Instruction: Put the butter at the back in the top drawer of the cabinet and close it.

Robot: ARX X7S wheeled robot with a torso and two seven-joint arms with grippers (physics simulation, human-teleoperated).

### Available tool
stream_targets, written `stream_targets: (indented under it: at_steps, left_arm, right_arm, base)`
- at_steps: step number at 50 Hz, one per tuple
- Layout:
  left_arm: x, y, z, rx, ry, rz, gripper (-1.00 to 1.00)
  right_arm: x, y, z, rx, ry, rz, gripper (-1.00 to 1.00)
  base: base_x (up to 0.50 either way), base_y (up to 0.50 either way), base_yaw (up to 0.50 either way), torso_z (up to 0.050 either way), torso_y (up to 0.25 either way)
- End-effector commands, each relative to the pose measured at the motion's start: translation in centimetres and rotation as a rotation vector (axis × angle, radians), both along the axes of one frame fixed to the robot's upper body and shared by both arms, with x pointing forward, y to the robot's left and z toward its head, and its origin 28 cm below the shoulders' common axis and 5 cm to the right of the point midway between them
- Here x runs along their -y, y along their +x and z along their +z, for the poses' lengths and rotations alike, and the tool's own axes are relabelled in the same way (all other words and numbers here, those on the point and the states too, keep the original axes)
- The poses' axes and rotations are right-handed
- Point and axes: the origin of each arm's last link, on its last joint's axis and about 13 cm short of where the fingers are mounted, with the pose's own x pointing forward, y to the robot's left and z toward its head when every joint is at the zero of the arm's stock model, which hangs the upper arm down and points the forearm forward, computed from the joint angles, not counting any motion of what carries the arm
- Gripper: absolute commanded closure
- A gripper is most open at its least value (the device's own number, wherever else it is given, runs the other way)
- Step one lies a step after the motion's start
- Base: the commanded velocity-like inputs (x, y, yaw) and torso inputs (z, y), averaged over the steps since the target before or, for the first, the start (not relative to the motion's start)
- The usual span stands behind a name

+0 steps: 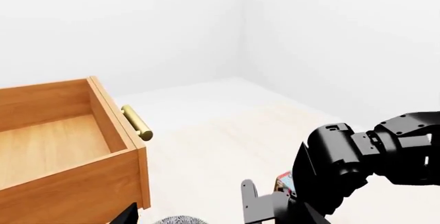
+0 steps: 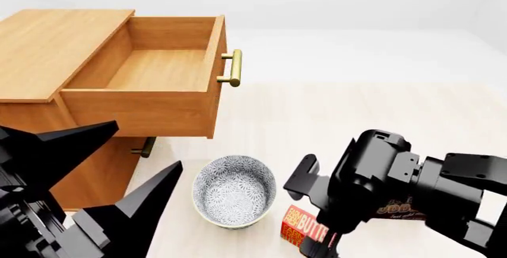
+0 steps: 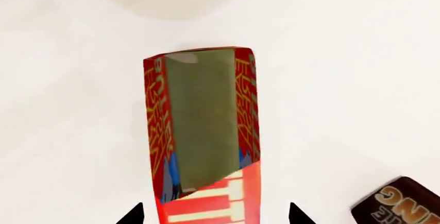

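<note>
Nearest you, the butter lay on the pale floor between your right gripper's fingertips, jaws spread wide on either side and not touching it. It sat beside the patterned bowl. The cabinet's top drawer stood open. Your left gripper stood open and empty.

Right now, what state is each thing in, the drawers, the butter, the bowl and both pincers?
top drawer: pulled fully open, nothing inside it.
lower drawer: shut.
butter: outside the drawer, between the right pincer's fingertips.
bowl: upright, empty.
right pincer: open, straddling the butter.
left pincer: open, holding nothing.
chocolate pudding box: lies beside the butter.
</note>
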Motion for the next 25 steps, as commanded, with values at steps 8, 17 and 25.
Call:
stream_targets:
  at_steps: [8, 17, 25]
  left_arm:
    - [0.1, 0.0, 0.0, -0.002, 0.001, -0.002, -1.00]
    - [0.1, 0.0, -0.1, -0.003, 0.002, -0.005, -1.00]
    - [0.2, 0.0, -0.1, -0.005, 0.004, -0.004, -1.00]
  right_arm:
    - [0.1, 0.0, -1.8, -0.047, 0.018, 0.005, -1.00]
    - [0.3, 0.0, -2.6, -0.067, 0.029, 0.004, -1.00]
    - [0.4, 0.0, -3.0, -0.081, 0.032, 0.009, -1.00]
  base:
    - [0.00, 0.00, 0.00, 0.000, 0.000]
    - [0.00, 0.00, 0.00, 0.000, 0.000]
    - [0.00, 0.00, 0.00, 0.000, 0.000]
